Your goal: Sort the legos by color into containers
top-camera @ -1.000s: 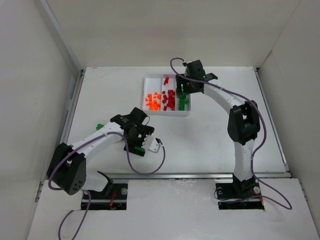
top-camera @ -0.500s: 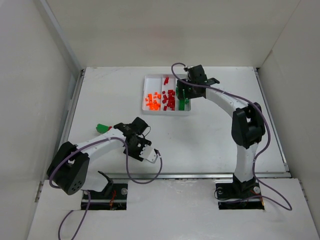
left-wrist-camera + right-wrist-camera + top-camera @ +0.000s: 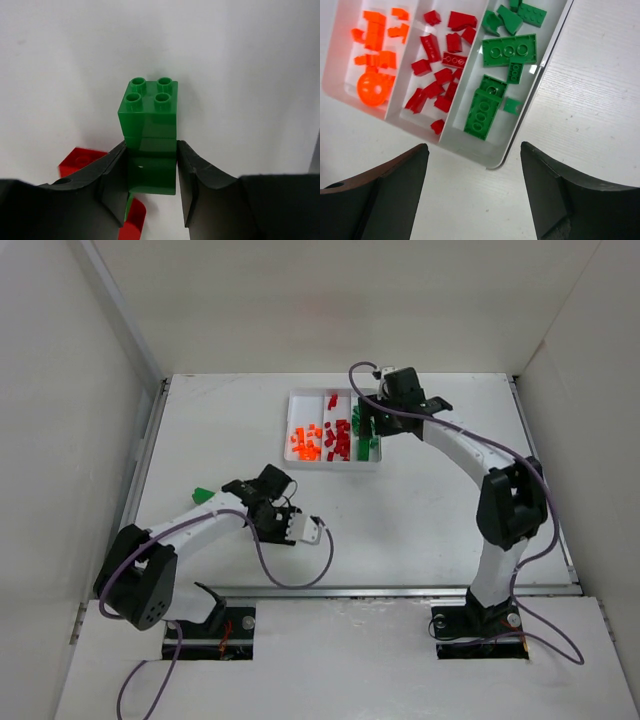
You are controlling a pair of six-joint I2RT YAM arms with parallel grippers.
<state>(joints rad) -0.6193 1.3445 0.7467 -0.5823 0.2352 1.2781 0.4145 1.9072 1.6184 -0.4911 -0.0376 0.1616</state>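
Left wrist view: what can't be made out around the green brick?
- Green brick: near end hidden between the fingers of the left gripper; they already press it.
- Red pieces: mostly hidden behind one finger, so their shape is unclear.

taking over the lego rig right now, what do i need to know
Left gripper: fingers closed on a green brick, two red bits beside it on the table.
Right gripper: open, empty, above the tray.
Done: orange legos, red legos and green legos lie in separate compartments.
Left to do: green brick to the green legos, red bits to the red legos.
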